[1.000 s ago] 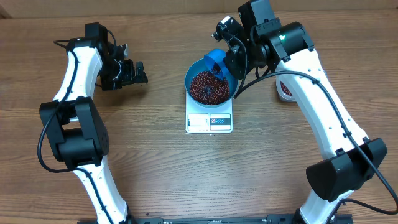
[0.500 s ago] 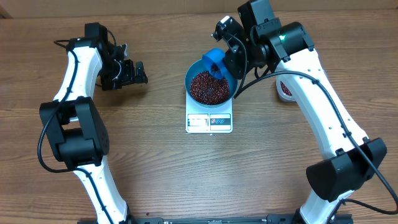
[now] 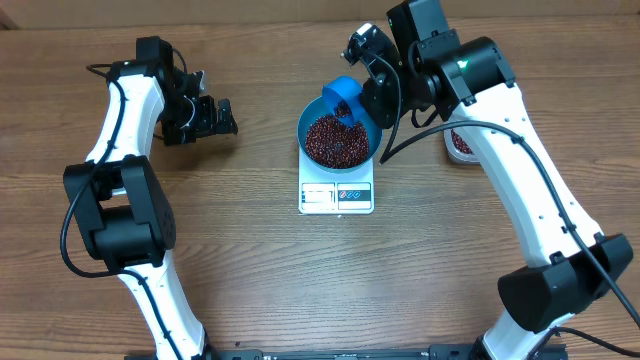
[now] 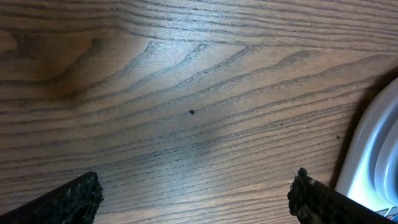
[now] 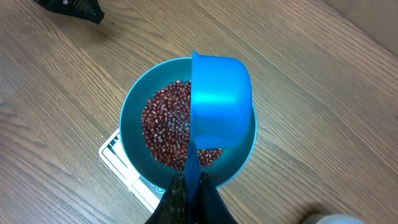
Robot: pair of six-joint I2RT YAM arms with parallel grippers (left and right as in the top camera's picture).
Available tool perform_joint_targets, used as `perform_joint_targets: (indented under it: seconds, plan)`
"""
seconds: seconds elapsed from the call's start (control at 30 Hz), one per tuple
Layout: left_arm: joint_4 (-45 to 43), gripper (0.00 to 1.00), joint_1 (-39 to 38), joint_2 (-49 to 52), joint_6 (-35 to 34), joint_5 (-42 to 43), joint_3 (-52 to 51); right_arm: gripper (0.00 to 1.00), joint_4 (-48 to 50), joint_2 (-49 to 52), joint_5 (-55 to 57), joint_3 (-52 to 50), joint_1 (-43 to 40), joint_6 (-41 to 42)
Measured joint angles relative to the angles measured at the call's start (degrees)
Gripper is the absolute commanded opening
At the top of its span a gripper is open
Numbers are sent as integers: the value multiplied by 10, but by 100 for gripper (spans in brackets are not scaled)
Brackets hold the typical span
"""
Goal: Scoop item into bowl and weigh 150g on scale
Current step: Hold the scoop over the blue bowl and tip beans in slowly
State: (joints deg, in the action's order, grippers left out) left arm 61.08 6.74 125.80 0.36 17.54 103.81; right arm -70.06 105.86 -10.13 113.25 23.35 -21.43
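Observation:
The blue bowl [image 3: 307, 120] stands on the white scale [image 3: 336, 196] and holds a heap of dark red-brown beans [image 3: 335, 140]. My right gripper [image 3: 360, 104] is shut on the handle of a small blue scoop [image 3: 344, 97], which hangs tipped over the bowl's far right rim. In the right wrist view the scoop [image 5: 221, 99] shows its smooth outer side above the beans [image 5: 161, 127] and the bowl [image 5: 127, 124], with the gripper [image 5: 193, 182] pinching the handle. My left gripper [image 3: 222, 118] stands open and empty left of the bowl, over bare wood [image 4: 196, 194].
A clear tub [image 3: 458, 142] with more beans sits to the right, partly behind my right arm. A pale rounded edge [image 4: 379, 155] shows at the right of the left wrist view; what it belongs to cannot be told. A corner of the scale [image 5: 118, 155] peeks from under the bowl.
The scoop and right gripper are still about where they were, over the bowl's rim. The left arm has not moved.

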Motion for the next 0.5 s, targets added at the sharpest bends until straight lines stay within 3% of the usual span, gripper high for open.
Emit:
perform_joint_targets:
  seconds: [0.5]
  plan:
    - [0, 99, 0, 0, 0, 0, 0, 4, -4, -2, 5, 0, 1, 4]
